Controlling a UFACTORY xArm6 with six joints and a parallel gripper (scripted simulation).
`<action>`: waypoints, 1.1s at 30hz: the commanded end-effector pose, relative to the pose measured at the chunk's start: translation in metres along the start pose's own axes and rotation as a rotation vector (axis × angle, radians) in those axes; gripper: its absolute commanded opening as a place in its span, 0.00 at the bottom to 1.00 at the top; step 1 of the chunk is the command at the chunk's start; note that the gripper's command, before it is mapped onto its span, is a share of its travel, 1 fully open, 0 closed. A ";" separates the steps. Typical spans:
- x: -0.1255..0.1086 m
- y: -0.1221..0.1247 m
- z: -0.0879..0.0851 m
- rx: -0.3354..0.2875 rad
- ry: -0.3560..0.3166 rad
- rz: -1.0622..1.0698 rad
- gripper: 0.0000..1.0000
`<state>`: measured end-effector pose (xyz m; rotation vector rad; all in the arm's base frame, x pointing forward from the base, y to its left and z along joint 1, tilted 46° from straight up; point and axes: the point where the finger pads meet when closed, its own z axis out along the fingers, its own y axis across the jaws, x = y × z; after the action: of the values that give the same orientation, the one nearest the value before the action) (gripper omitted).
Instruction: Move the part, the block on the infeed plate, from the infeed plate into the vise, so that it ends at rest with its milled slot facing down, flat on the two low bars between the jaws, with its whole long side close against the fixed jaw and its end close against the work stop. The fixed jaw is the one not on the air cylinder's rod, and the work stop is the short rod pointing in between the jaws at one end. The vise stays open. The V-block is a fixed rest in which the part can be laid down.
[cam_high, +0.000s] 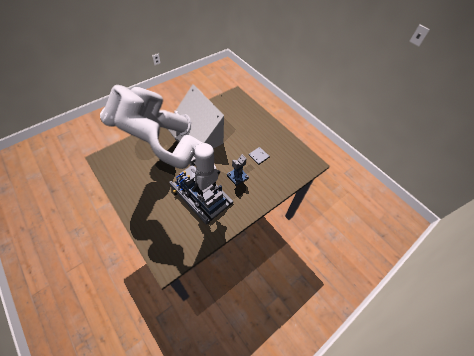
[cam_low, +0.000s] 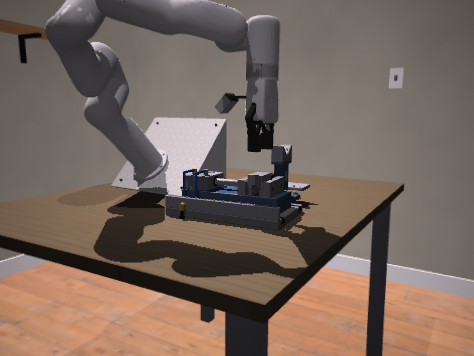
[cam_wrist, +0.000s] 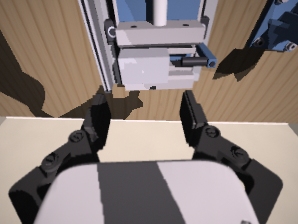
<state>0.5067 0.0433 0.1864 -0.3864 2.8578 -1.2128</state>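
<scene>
The part (cam_wrist: 145, 69) is a light grey block lying in the vise (cam_low: 240, 200) between the jaws, below the moving jaw (cam_wrist: 157, 33) on the cylinder's rod (cam_wrist: 160, 11). The work stop (cam_wrist: 195, 61), a short dark rod, points at the part's right end; I cannot tell whether they touch. My gripper (cam_wrist: 144, 103) is open and empty. It hangs well above the vise's jaw end (cam_low: 260, 142), with its fingers apart from the part. The part's slot is not visible.
The V-block (cam_low: 281, 160) stands on its blue base just beyond the vise, also seen in the overhead view (cam_high: 239, 170). The infeed plate (cam_high: 259, 155) lies behind it with nothing on it. A slanted grey panel (cam_high: 200, 115) stands by the arm's base.
</scene>
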 end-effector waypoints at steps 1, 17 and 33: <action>-0.001 0.000 -0.003 0.000 -0.003 0.001 0.81; -0.001 0.000 -0.004 0.000 -0.003 0.001 0.00; -0.001 0.000 -0.004 0.000 -0.003 0.001 0.00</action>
<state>0.5064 0.0449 0.1879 -0.3863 2.8581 -1.2131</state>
